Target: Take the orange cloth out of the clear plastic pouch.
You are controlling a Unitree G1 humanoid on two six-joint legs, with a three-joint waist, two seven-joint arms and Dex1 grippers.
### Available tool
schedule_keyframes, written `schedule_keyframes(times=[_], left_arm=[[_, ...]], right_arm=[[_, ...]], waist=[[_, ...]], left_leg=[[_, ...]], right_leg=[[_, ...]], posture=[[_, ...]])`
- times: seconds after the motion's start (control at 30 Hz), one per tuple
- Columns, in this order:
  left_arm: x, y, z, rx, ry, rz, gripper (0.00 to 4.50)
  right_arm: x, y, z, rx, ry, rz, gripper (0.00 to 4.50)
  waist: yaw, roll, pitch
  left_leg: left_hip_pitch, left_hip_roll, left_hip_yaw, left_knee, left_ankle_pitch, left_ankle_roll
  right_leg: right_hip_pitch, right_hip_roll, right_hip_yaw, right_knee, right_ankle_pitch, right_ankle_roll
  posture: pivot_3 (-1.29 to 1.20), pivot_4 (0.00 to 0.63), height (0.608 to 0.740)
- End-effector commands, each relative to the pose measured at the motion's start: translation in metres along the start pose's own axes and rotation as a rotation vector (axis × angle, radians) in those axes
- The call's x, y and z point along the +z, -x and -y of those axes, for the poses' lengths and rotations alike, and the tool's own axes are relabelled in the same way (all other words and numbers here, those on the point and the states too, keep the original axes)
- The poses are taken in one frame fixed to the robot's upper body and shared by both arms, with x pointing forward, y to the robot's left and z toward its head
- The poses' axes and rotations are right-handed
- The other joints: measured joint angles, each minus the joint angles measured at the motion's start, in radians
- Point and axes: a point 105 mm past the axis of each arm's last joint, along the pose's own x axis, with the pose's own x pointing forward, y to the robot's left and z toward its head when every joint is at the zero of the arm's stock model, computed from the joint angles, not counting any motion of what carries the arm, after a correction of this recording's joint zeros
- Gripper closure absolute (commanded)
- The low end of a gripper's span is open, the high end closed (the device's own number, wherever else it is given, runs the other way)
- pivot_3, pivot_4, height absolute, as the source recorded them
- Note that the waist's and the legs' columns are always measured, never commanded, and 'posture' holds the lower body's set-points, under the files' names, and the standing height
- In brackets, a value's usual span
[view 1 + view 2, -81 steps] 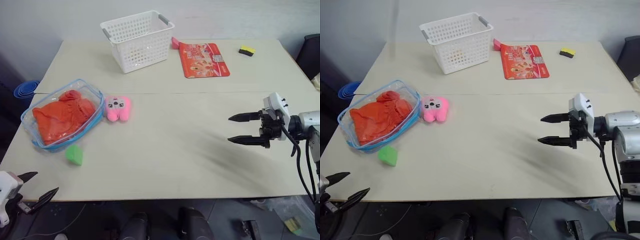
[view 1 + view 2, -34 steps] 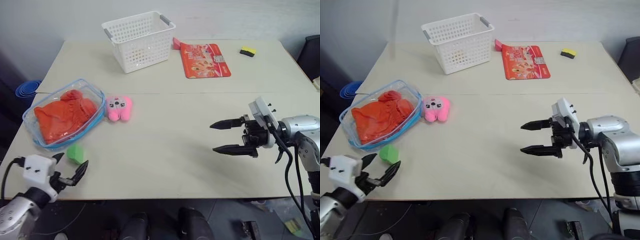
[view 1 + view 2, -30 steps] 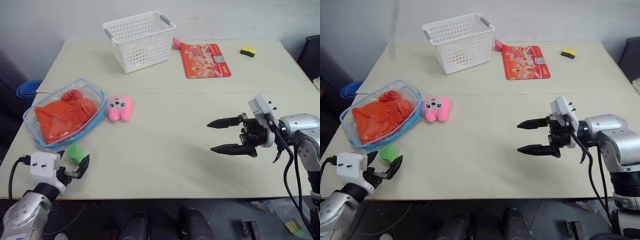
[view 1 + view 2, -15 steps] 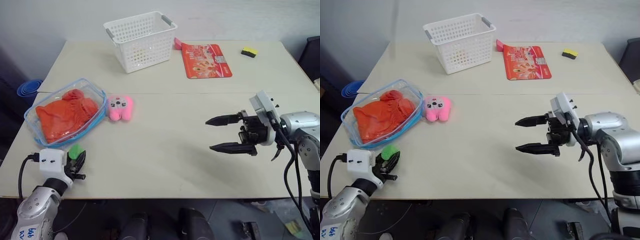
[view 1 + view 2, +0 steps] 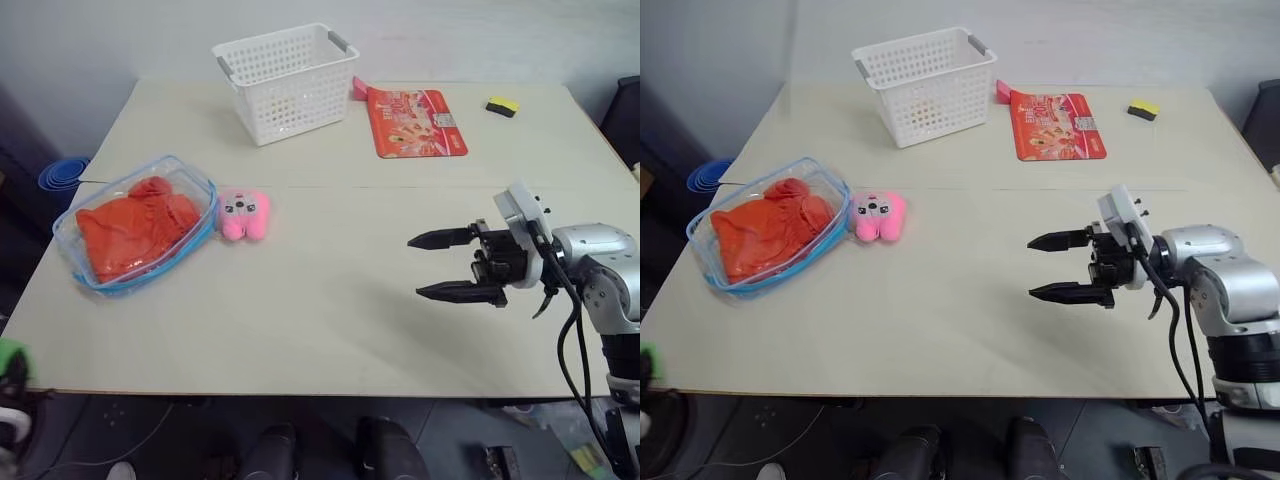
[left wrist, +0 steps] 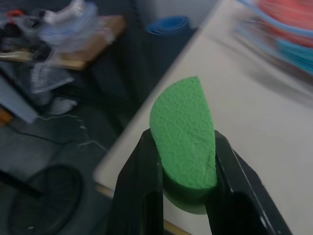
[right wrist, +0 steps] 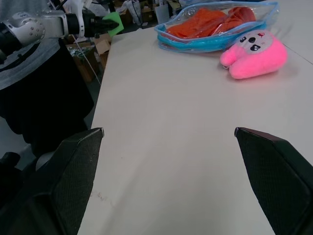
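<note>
Cloth (image 5: 137,223) lies in the pouch (image 5: 195,180), well apart from both jaws.

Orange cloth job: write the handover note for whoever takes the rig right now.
Left claw: shut on a green foam piece, held off the table's left edge.
Right claw: open, holding nothing, hovering over the table, pointing left.
The orange cloth is inside the clear plastic pouch, at the table's left side beside the pink plush toy.
Done: nothing on the pouch yet.
Left: drop the green piece, hold the pouch, pull the cloth out.
</note>
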Motion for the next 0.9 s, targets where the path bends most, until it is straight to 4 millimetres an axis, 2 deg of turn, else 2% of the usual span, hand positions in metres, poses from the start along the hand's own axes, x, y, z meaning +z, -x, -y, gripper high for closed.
schedule_keyframes(times=[0.03,0.17,0.2,0.27,0.37,0.57,0.73,0.9], left_arm=[[0.010,-0.007,-0.007,0.010,-0.007,0.028,3.83],[0.006,-0.024,0.000,-0.056,-0.020,0.010,3.83],[0.004,-0.025,0.003,-0.067,-0.023,0.004,3.27],[-0.003,-0.026,0.008,-0.084,-0.018,-0.017,2.86],[-0.010,-0.025,0.012,-0.098,-0.016,-0.031,1.92],[-0.010,-0.017,0.016,-0.104,-0.008,-0.027,0.10],[0.005,-0.002,0.021,-0.140,-0.044,0.007,0.04],[0.045,0.021,0.037,-0.244,-0.144,0.096,0.04]], right_arm=[[0.008,0.000,0.000,0.018,0.035,0.016,0.00],[0.008,-0.003,0.001,0.027,0.031,0.028,0.00],[0.008,-0.004,0.002,0.026,0.032,0.027,0.00],[0.009,-0.004,0.003,0.018,0.032,0.032,0.00],[0.009,-0.004,0.004,0.011,0.032,0.035,0.00],[0.010,-0.001,0.005,-0.006,0.033,0.035,0.00],[0.009,0.002,0.007,-0.024,0.032,0.032,0.00],[0.008,0.004,0.008,-0.033,0.020,0.036,0.00]], waist=[[0.001,0.000,0.000],[-0.002,-0.001,0.000],[-0.003,-0.001,0.000],[-0.005,-0.001,-0.001],[-0.013,-0.001,-0.001],[-0.026,-0.001,-0.001],[-0.024,-0.002,-0.001],[-0.024,-0.003,0.000]], left_leg=[[0.000,-0.001,0.000,0.000,0.000,0.001],[0.000,-0.001,0.000,0.000,-0.001,0.001],[0.000,-0.001,0.000,0.000,-0.001,0.001],[0.000,-0.001,0.000,0.000,-0.001,0.001],[0.000,-0.001,0.000,0.000,-0.001,0.001],[0.000,-0.001,0.000,0.000,-0.001,0.001],[0.000,0.000,0.000,0.000,-0.001,0.000],[0.000,0.000,0.000,0.000,-0.002,0.000]], right_leg=[[0.000,-0.001,0.000,0.000,0.000,0.000],[0.000,-0.001,0.000,0.002,0.000,0.000],[0.000,-0.001,0.000,0.003,0.000,0.000],[0.000,-0.001,0.000,0.003,0.000,0.000],[0.000,-0.001,0.000,0.004,0.000,0.000],[0.000,-0.001,0.000,0.004,0.000,0.000],[0.000,-0.001,0.000,0.003,0.000,0.000],[0.000,-0.001,0.000,0.000,0.000,0.000]], posture=[[0.00,0.150,0.740],[0.00,0.150,0.740],[0.00,0.150,0.740],[0.00,0.150,0.740],[0.00,0.150,0.740],[0.00,0.150,0.740],[0.00,0.150,0.740],[0.00,0.150,0.740]])
